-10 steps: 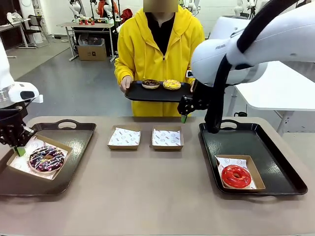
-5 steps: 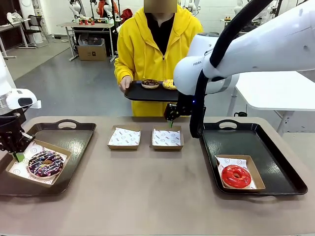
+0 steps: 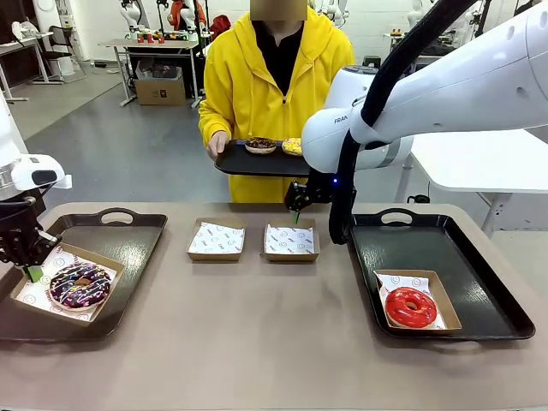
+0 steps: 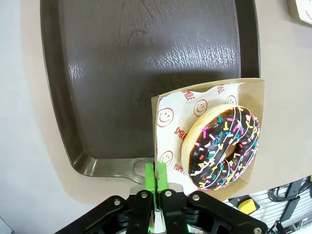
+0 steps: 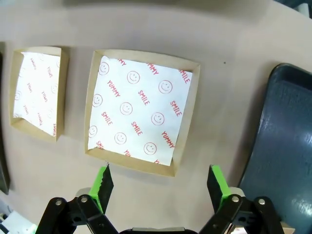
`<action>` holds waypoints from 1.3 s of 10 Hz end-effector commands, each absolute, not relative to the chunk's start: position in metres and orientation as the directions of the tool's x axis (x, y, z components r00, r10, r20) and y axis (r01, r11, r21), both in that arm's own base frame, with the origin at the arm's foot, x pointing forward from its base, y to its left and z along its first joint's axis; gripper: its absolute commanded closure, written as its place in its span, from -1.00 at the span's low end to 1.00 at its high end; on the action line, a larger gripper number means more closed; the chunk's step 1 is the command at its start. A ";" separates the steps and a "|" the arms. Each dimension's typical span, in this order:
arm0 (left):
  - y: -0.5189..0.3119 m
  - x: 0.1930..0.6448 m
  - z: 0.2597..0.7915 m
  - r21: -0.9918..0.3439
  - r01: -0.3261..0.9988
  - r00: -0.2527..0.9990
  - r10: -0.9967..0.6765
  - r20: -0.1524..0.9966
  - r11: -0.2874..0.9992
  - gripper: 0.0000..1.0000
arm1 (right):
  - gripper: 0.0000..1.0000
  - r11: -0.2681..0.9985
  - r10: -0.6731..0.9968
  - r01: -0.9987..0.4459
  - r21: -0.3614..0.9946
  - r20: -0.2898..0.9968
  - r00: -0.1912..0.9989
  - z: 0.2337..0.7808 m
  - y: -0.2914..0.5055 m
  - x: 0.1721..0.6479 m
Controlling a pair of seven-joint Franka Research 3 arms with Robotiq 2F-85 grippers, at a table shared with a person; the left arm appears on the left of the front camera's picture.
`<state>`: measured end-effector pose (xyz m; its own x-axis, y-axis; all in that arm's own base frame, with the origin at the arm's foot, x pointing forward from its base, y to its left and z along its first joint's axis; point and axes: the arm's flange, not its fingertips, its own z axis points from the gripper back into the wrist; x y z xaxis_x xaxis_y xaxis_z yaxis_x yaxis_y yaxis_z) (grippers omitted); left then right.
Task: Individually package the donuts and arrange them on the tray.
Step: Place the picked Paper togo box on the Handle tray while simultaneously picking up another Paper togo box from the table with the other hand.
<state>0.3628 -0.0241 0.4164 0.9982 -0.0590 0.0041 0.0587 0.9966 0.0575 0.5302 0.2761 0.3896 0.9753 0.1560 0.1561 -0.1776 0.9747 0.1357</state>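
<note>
Tan table [image 3: 257, 360], lab bkgd. L gripper [image 4: 156, 176] pinched tight on rim of carton [image 4: 257, 92]. Sprinkle choc donut [image 4: 223, 146] sits in it just past the pads, on L tray [image 4: 122, 73]. R gripper [image 5: 159, 181] jaws wide, nothing held, right above empty lined box [image 5: 141, 111]. Red donut [image 3: 410, 306] boxed on R tray [image 3: 488, 300], well apart from it. Beyond it, person's tray [image 3: 248, 164] w/ choc donut [image 3: 261, 145] + yellow donut [image 3: 294, 146].

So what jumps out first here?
A person in a yellow hoodie at the far side holds a black tray with two donuts. The big white right arm stretches across the middle, the right claw open above an empty paper-lined box. At left, the left claw is shut on the rim of the box holding the sprinkled chocolate donut.
</note>
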 end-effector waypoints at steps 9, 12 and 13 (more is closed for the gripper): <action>-0.027 0.383 0.399 0.098 -0.252 0.966 0.256 -0.030 0.963 0.98 | -1.00 0.996 -0.062 0.057 0.063 0.065 0.996 0.347 0.280 0.562; -0.024 0.384 0.391 0.096 -0.224 0.972 0.229 -0.050 0.970 0.98 | -1.00 0.997 -0.068 0.066 0.036 0.048 0.997 0.338 0.284 0.577; -0.024 0.385 0.389 0.096 -0.213 0.974 0.218 -0.054 0.972 0.98 | -1.00 0.998 -0.063 0.061 0.032 0.044 0.997 0.335 0.283 0.579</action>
